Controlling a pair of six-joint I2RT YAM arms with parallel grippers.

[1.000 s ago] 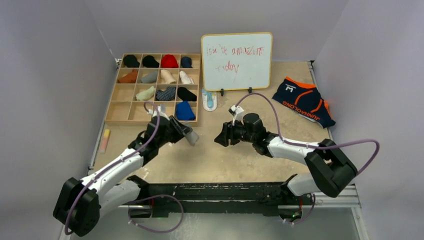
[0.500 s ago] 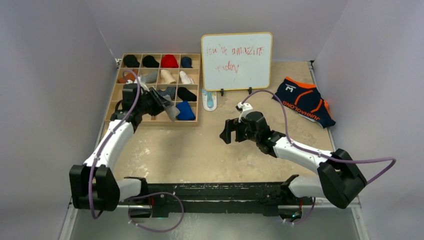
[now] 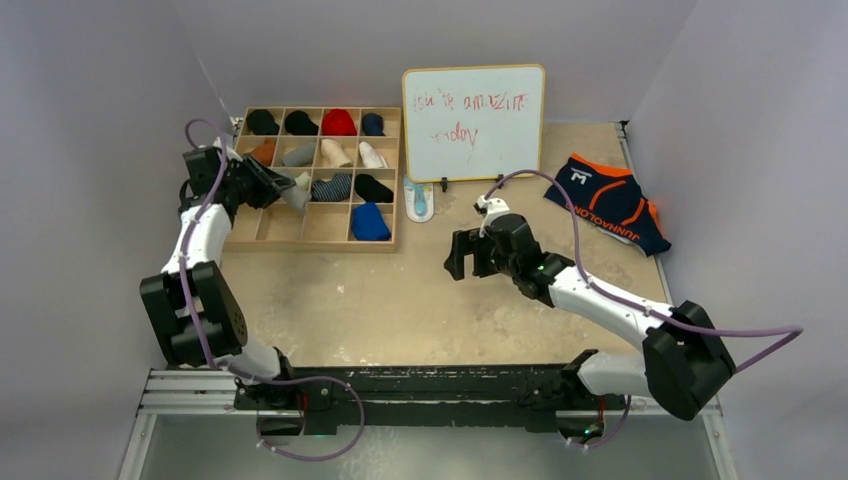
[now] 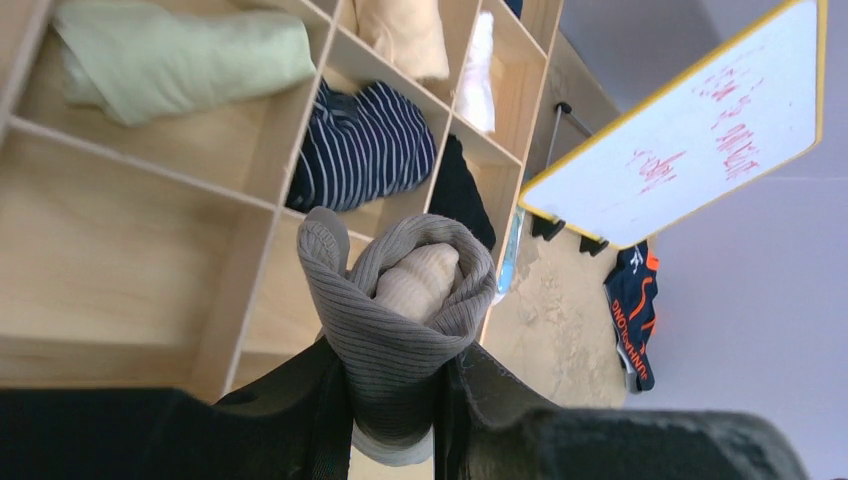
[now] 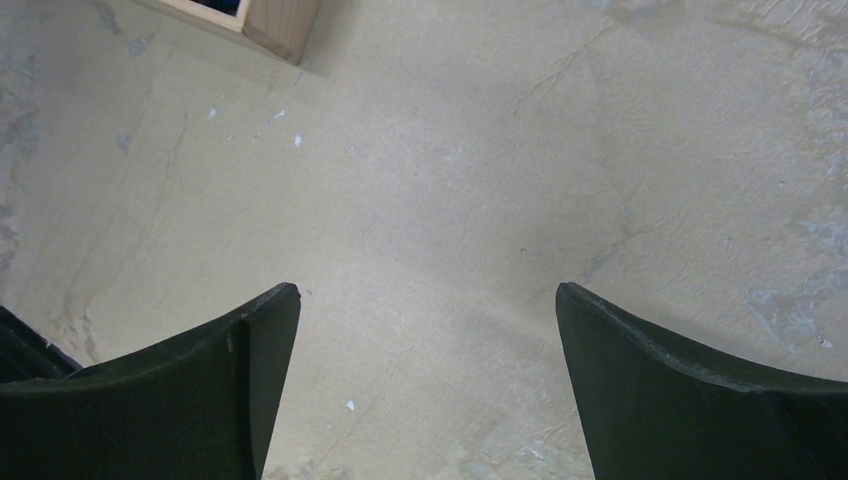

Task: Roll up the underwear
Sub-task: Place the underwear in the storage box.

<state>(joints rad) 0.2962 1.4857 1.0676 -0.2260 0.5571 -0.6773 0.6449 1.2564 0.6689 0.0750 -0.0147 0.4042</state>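
The left gripper (image 4: 390,405) is clamped on the grey roll (image 4: 395,300), which hangs over the tray (image 3: 228,228); I cannot tell above which cell. A loose flap sticks up from the roll, so on release it may spring open, or snag a divider if it comes down off-centre. The right gripper (image 5: 425,330) stands wide apart, empty, over the table (image 5: 430,150). The left wrist view shows the roll's coiled end. Only the top view shows the navy briefs (image 3: 607,200) whole, lying flat and unrolled at the far right.
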